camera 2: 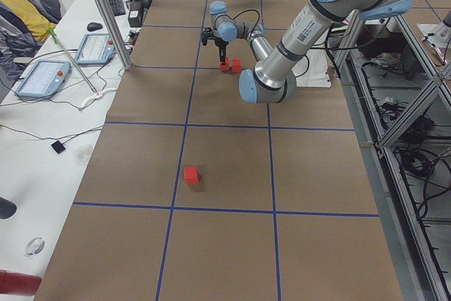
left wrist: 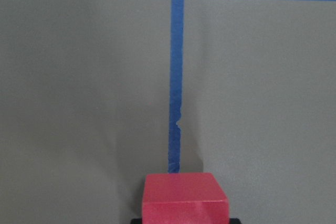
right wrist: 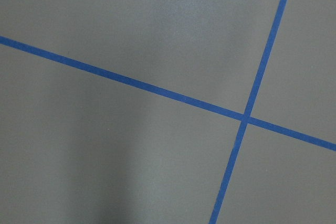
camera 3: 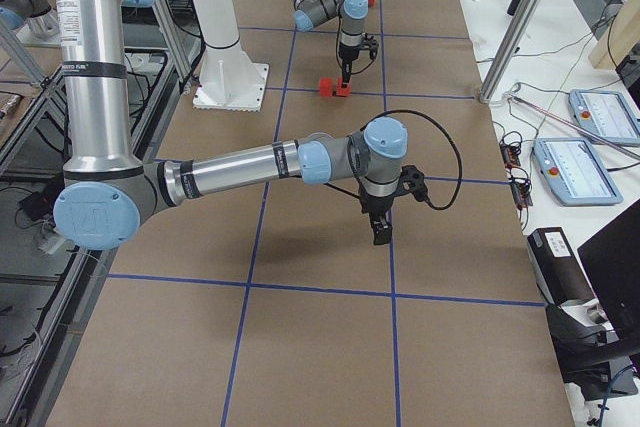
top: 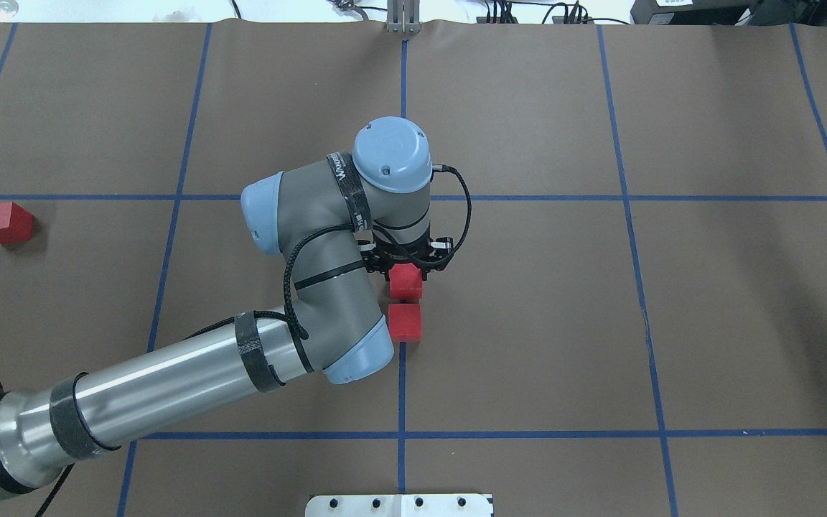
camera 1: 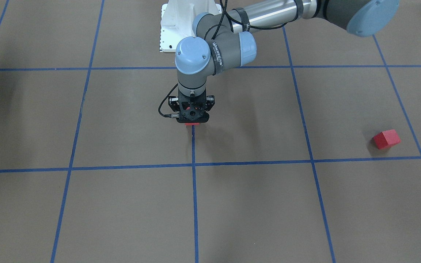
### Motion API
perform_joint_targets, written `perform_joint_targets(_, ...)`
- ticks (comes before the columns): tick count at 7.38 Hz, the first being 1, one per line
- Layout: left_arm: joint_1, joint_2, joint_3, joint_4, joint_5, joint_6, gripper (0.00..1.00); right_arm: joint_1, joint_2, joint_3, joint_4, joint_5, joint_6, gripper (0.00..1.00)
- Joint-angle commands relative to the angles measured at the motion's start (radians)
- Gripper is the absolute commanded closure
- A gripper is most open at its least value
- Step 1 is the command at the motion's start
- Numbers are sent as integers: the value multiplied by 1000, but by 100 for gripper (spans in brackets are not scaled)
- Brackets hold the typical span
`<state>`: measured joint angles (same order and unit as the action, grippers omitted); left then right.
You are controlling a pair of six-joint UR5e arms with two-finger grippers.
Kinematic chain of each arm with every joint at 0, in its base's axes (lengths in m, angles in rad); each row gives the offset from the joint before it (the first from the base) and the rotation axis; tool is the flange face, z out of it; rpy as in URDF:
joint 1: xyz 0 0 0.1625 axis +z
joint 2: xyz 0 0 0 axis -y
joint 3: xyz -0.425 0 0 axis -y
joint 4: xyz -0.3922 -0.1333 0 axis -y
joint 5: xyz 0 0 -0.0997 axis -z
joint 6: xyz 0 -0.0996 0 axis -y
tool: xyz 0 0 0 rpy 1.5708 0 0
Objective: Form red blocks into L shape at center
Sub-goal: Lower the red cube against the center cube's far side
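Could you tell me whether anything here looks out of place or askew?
One red block sits alone far out on the robot's left, turned askew to the blue tape lines, well away from the two center blocks. Nothing else stands out.

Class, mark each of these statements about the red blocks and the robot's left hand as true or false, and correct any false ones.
1. The far centre block and the near centre block sit close together on the blue tape line. True.
2. The third red block touches that pair. False: it lies well apart from them, towards the robot's left.
3. The left hand is over the far centre block. True.
4. The L shape is finished. False: only two blocks are at the centre.
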<state>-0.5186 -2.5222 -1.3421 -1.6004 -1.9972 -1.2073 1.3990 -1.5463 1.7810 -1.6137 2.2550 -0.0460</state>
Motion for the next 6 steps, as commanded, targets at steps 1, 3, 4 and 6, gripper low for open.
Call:
perform_joint_targets(1, 0, 0, 3, -3, 2, 2, 58, 0, 0, 0, 0, 0, 0, 1)
perform_joint_targets(3, 0, 0, 4, -4, 2, 3, 57, 0, 0, 0, 0, 0, 0, 1)
perform_joint_targets(4, 2, 9, 4, -4, 2, 3, 56, 0, 0, 0, 0, 0, 0, 1)
perform_joint_targets(6, 2, 9, 3, -4, 2, 3, 56, 0, 2, 0, 0, 0, 0, 1)
